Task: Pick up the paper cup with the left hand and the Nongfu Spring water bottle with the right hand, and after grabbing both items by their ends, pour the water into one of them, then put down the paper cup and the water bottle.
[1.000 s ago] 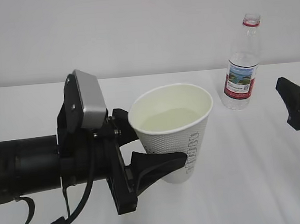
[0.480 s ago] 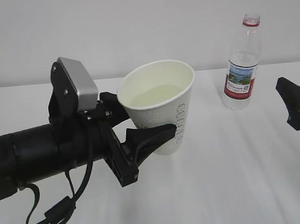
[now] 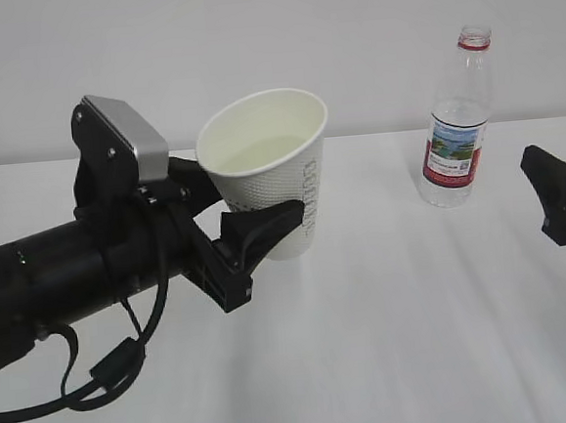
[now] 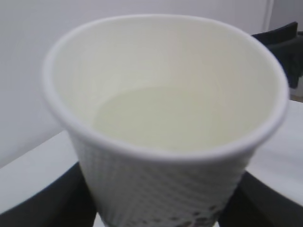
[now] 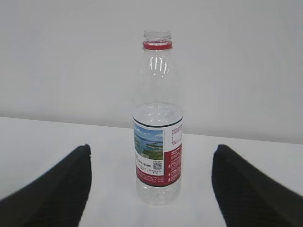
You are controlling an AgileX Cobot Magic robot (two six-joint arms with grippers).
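White tabletop (image 3: 420,338) and a plain pale wall make up the whole setting, with nothing else on the surface but the task's own items. Judging by how things lie, most of the job looks done: the paper cup (image 3: 268,173) holds a shallow pool of the water (image 4: 175,118), while the Nongfu Spring water bottle (image 3: 457,119) stands upright and uncapped near the far edge of the table toward its right side, with no hand on it and seemingly nearly empty. What appears left is to set the cup down and let it go. The left hand (image 3: 227,221) reaches in from the left edge of the table, its forearm lying roughly level and its silver-grey module facing up; its black fingers (image 3: 264,225) close around the lower part of the cup's dimpled wall, one on the near side and one behind. The cup is tipped slightly toward the arm and seems to be carried clear of the surface, over the far middle of the table, though I cannot tell for certain that its base is off it. The right hand (image 5: 151,189) hangs back at the right edge, its two fingers spread wide with the bottle standing beyond the gap, apart from both.
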